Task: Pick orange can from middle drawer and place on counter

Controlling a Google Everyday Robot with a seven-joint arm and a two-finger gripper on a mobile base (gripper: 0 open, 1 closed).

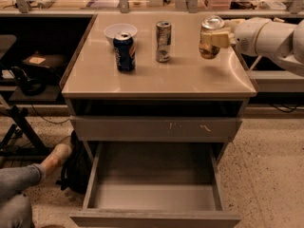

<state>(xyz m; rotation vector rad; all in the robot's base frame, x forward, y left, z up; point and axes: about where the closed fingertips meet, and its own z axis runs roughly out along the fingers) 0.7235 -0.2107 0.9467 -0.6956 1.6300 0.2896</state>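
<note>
The orange can (pixel 207 45), short with a shiny silver top, is held tilted by my gripper (pixel 214 36), which is shut on it from the right. The can is low over the right rear part of the beige counter (pixel 180 77); I cannot tell whether its base touches the top. My white arm (pixel 270 37) reaches in from the right edge. The middle drawer (pixel 154 196) stands pulled open below, its grey floor bare.
A dark blue can (pixel 124 52), a white bowl (pixel 120 31) behind it and a tall slim silver can (pixel 163 41) stand on the counter's rear left and middle. A scratched grey drawer front (pixel 156 128) is above the open drawer. A person's leg and shoe (pixel 45 165) lie at lower left.
</note>
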